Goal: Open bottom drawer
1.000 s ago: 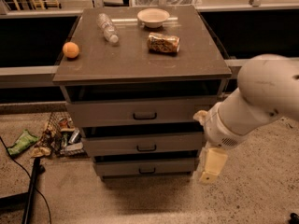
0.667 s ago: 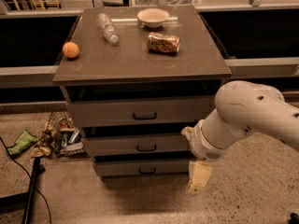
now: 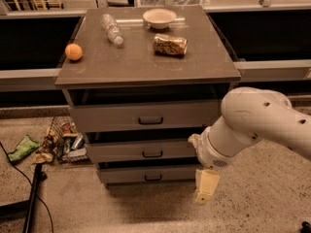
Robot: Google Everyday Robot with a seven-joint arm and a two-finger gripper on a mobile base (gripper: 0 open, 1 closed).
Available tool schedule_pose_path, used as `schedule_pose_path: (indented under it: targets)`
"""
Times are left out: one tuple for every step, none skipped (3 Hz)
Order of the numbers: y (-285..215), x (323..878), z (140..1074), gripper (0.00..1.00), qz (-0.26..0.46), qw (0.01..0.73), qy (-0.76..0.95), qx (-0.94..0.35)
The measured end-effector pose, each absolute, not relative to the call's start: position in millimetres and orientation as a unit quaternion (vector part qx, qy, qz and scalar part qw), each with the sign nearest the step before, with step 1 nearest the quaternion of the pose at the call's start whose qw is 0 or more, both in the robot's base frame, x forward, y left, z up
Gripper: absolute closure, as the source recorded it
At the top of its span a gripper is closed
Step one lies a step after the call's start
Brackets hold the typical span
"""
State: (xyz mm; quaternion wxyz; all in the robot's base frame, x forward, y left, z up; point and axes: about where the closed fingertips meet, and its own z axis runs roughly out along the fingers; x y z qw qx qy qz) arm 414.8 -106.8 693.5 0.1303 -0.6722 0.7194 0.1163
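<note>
The bottom drawer (image 3: 131,175) is the lowest and narrowest grey-brown front of the cabinet, with a small dark handle (image 3: 153,177) at its centre. Its front sits in line with the cabinet. My gripper (image 3: 206,187), cream-coloured, hangs from the white arm (image 3: 252,125) just off the drawer's right end, at about its height and slightly in front of it. It is to the right of the handle and not touching it.
The middle drawer (image 3: 146,151) and top drawer (image 3: 146,116) sit above. On the cabinet top (image 3: 141,57) lie an orange (image 3: 73,51), a plastic bottle (image 3: 111,29), a bowl (image 3: 159,18) and a can (image 3: 170,44). Litter (image 3: 58,142) and a black pole (image 3: 33,200) are at the left on the floor.
The arm has swung left and down, bringing the gripper from beside the cabinet's right side to near the bottom drawer's right end. The drawers have not moved.
</note>
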Motion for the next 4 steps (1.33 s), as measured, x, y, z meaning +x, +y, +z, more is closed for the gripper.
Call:
schedule_pose_path:
  targets:
    - [-101,422,644,0.0,0.123,0.121,0.707,-0.686]
    - [-90,432,585,0.0,0.125,0.128,0.691,-0.7]
    - [-69,449,519,0.0,0.14,0.15,0.675,-0.708]
    - [-48,454,465,0.0,0.192,0.158,0.665,-0.704]
